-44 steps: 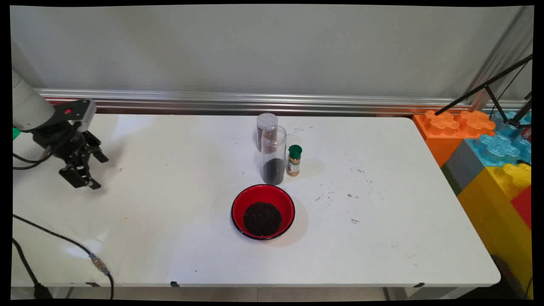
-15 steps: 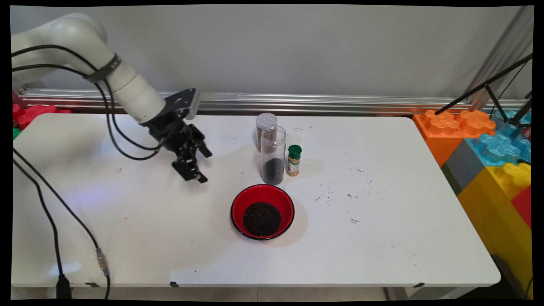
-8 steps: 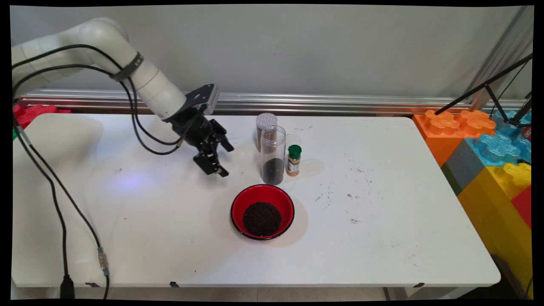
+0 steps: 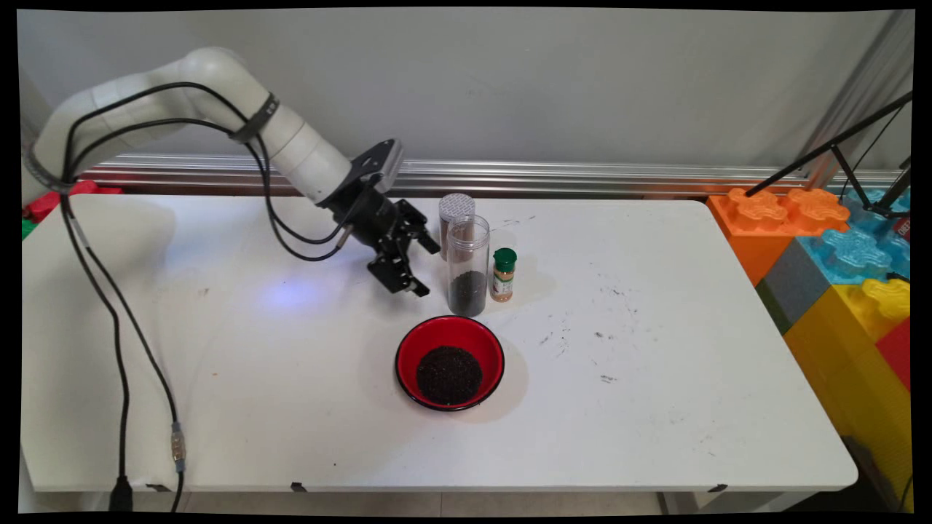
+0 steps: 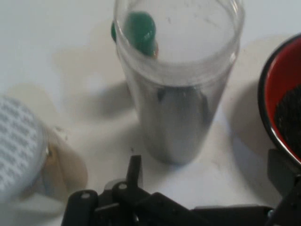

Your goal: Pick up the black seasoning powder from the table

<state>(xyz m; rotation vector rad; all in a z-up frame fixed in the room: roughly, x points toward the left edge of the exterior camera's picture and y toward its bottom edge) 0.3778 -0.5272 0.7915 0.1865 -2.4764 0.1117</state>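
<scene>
A tall clear jar with dark grains in its bottom stands open-topped at mid-table. My gripper hangs just left of it, open, with nothing between its fingers. In the hand view the clear jar rises straight ahead of the open gripper, a short gap away. Behind the jar stands a brown spice jar with a grey lid, which appears at the hand view's left as the grey lid. A small green-capped bottle stands to the jar's right. A red bowl of dark grains sits in front.
Dark crumbs are scattered on the white table to the right of the jars. Large orange, blue and yellow toy blocks stand past the table's right edge. Black cables hang from the arm over the table's left side.
The arm has swung from the table's left edge rightward to the jars. The gripper has stayed open. The jars and the bowl have not moved.
</scene>
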